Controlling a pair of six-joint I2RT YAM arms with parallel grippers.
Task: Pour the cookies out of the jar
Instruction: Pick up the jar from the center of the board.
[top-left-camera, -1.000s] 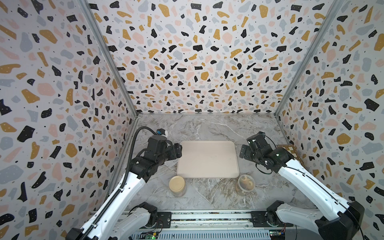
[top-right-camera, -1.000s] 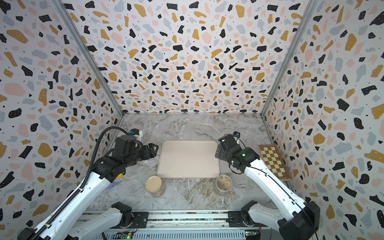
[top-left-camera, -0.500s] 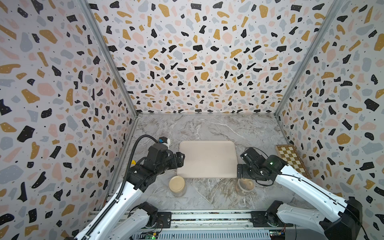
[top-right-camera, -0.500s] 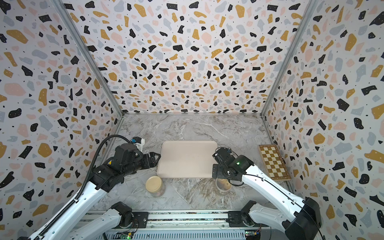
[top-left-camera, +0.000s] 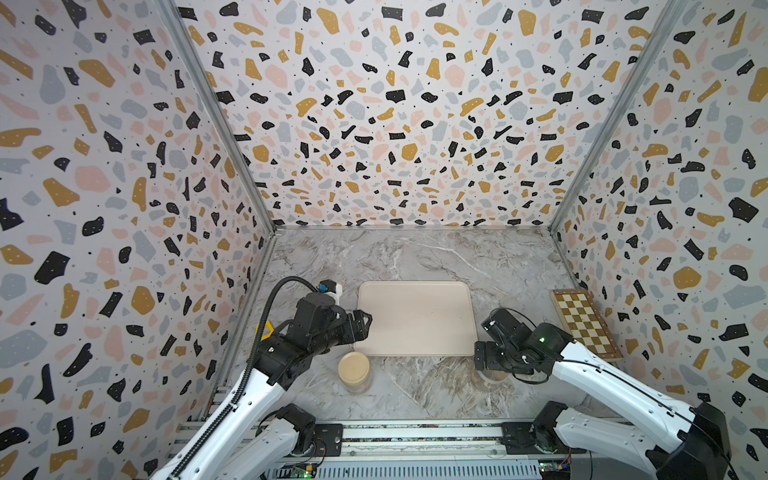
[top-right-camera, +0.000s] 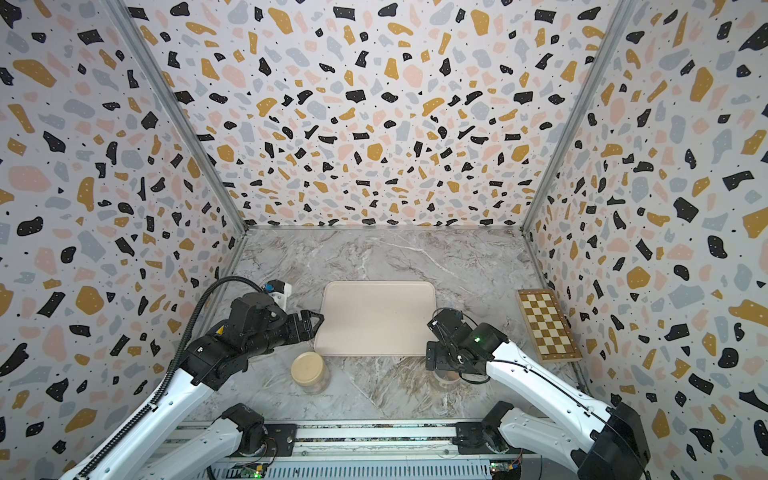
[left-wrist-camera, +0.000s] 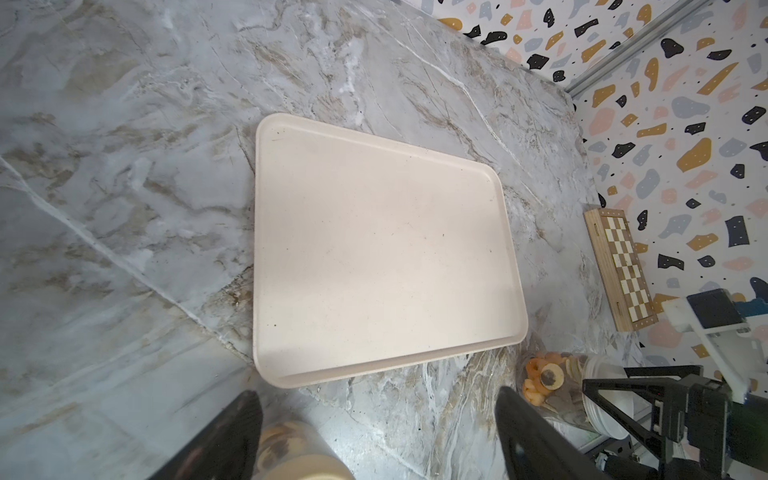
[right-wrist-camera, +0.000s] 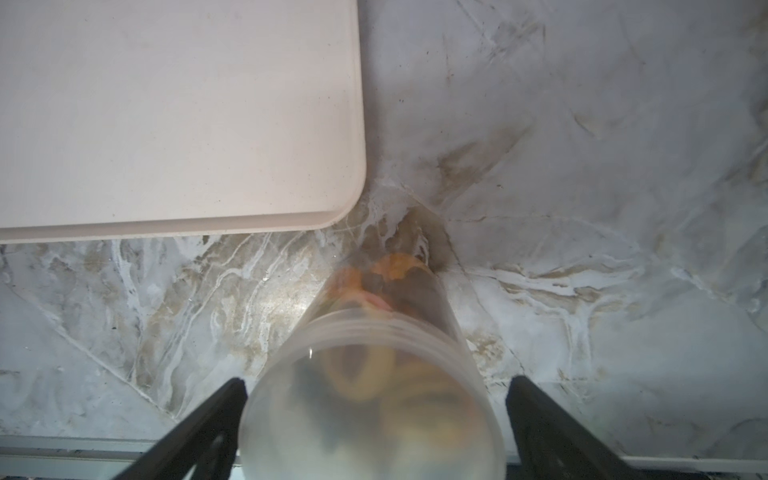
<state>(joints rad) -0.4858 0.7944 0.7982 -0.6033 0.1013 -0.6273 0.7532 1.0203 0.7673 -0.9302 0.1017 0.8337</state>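
R gripper (right-wrist-camera: 376, 379) jaws apart round jar (right-wrist-camera: 374, 332) w/ cookies (right-wrist-camera: 399, 266) off tray (right-wrist-camera: 166, 124) corner, L gripper (left-wrist-camera: 377, 392) released by tray edge

Two jars, one capped jar (top-left-camera: 353, 369), one open jar (right-wrist-camera: 374, 415); one tray (top-left-camera: 415, 320); one chessboard (top-left-camera: 584, 324)

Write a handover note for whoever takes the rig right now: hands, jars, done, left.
Left hand: open, holding nothing, hovering at the left edge of the tray, just beyond the lidded jar.
Right hand: open, jaws either side of the open jar, no clamp visible.
Open jar stands upright off the tray's near right corner with the cookies inside. No cookies on the tray.
Done: right hand lined up on the jar.
Left: close, lift, tip over the tray. Lidded jar not handled.
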